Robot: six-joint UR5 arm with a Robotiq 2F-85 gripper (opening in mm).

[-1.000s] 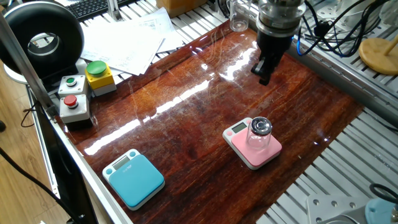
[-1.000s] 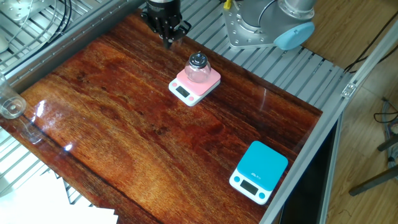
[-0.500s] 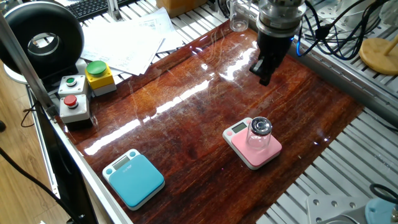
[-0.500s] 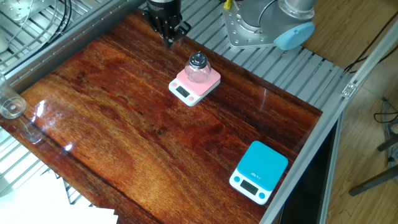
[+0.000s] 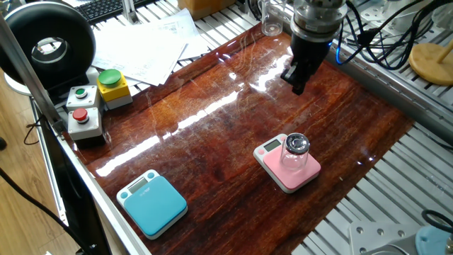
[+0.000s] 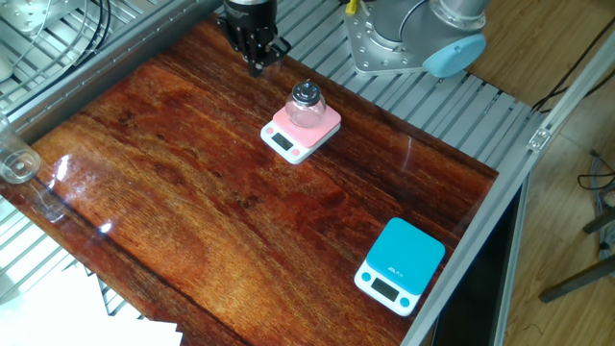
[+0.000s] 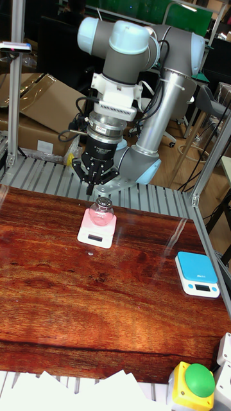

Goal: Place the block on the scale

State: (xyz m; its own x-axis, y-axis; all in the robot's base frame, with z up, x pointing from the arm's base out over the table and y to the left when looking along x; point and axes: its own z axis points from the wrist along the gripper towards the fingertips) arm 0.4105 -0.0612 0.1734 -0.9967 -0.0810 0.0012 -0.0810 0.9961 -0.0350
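One fixed view: the block point(image 5: 295, 151), a small clear jar, stands upright on the pink scale point(image 5: 288, 164), which rests on the glossy wooden worktop point(image 5: 212, 134). The gripper point(image 5: 296, 79) hangs in the air well apart from the block, toward the far edge of the worktop, holding nothing; its fingertips appear drawn together. A blue scale point(image 5: 151, 202) lies near the front left corner, and a taller clear glass point(image 5: 271, 18) stands at the far edge, its contents not discernible.

The other fixed view: the block point(image 6: 306, 105) sits on the scale point(image 6: 301, 132); the gripper point(image 6: 255, 58) hovers up and to the left of it, not touching.

Tall fixed view: the gripper point(image 7: 94, 183) points down, just above and behind the block point(image 7: 100, 211) on the scale point(image 7: 97, 230).
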